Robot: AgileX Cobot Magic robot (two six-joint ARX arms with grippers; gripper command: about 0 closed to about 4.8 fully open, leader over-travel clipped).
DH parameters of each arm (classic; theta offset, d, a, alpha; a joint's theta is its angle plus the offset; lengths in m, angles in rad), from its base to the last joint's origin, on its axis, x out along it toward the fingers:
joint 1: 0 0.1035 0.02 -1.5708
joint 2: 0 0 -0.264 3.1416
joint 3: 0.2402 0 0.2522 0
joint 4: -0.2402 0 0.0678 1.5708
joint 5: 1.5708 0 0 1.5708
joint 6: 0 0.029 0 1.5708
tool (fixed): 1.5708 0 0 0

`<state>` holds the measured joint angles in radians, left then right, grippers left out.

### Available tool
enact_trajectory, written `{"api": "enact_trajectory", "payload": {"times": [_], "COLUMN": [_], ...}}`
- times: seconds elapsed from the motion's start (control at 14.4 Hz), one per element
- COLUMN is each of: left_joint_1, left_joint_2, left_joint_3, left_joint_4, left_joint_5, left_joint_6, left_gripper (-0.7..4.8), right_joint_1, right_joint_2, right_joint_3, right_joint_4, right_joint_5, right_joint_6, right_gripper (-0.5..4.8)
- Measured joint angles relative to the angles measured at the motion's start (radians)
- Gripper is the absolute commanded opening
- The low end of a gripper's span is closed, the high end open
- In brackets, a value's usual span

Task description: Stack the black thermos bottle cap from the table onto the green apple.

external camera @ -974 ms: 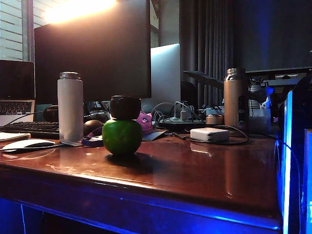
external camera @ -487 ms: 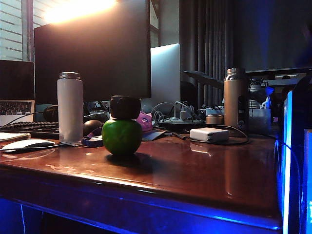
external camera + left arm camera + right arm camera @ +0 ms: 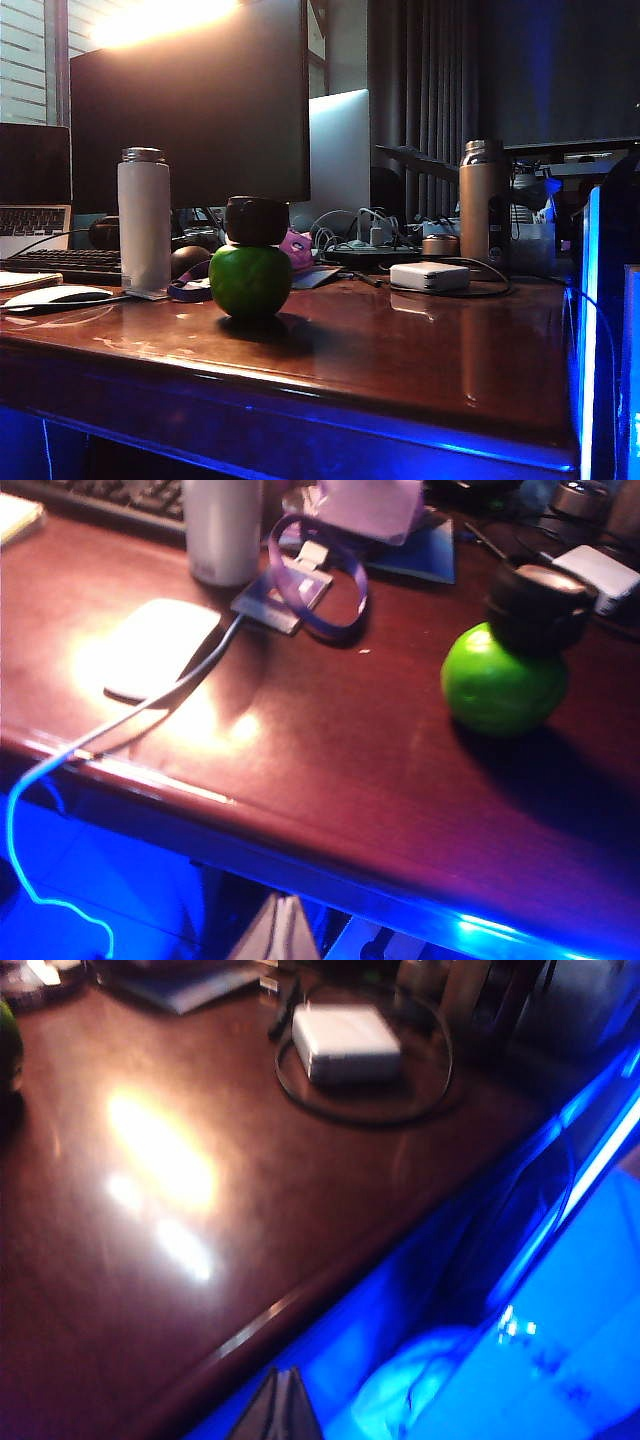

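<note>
The cap (image 3: 256,220) sat balanced on the apple (image 3: 250,281) left of centre on the desk (image 3: 400,350), so the stack looked finished, with the left hand (image 3: 283,935) and right hand (image 3: 280,1410) both pressed together, empty, off the near edge.

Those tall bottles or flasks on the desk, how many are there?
2. A white bottle stands left of the green apple, near the keyboard. A bronze bottle stands at the back right, behind the white box. Clutter behind could hide more.
</note>
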<state>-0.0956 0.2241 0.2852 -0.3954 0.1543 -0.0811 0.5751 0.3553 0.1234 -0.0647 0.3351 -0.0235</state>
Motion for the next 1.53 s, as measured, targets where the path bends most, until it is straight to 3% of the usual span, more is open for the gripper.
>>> {"api": "enact_trajectory", "payload": {"times": [0.77, 0.9, 0.97, 1.53], "left_joint_1": [0.000, 0.000, 0.000, 0.000], "left_joint_2": [0.000, 0.000, 0.000, 0.000], "left_joint_3": [-0.203, -0.210, -0.210, -0.210], "left_joint_4": [0.082, 0.079, 0.080, 0.080], "left_joint_5": [0.000, 0.000, 0.000, 0.000], "left_joint_6": [-0.002, -0.002, -0.001, 0.001], "left_gripper": [-0.04, -0.04, -0.03, -0.02], "right_joint_1": [0.000, 0.000, 0.000, 0.000], "right_joint_2": [0.000, 0.000, 0.000, 0.000], "right_joint_3": [-0.106, -0.106, -0.107, -0.107], "right_joint_4": [-0.006, -0.005, -0.005, -0.005], "right_joint_5": [0.001, 0.001, 0.002, 0.003], "right_joint_6": [0.053, 0.053, 0.053, 0.053], "right_gripper": [-0.05, -0.05, 0.22, 0.22]}}
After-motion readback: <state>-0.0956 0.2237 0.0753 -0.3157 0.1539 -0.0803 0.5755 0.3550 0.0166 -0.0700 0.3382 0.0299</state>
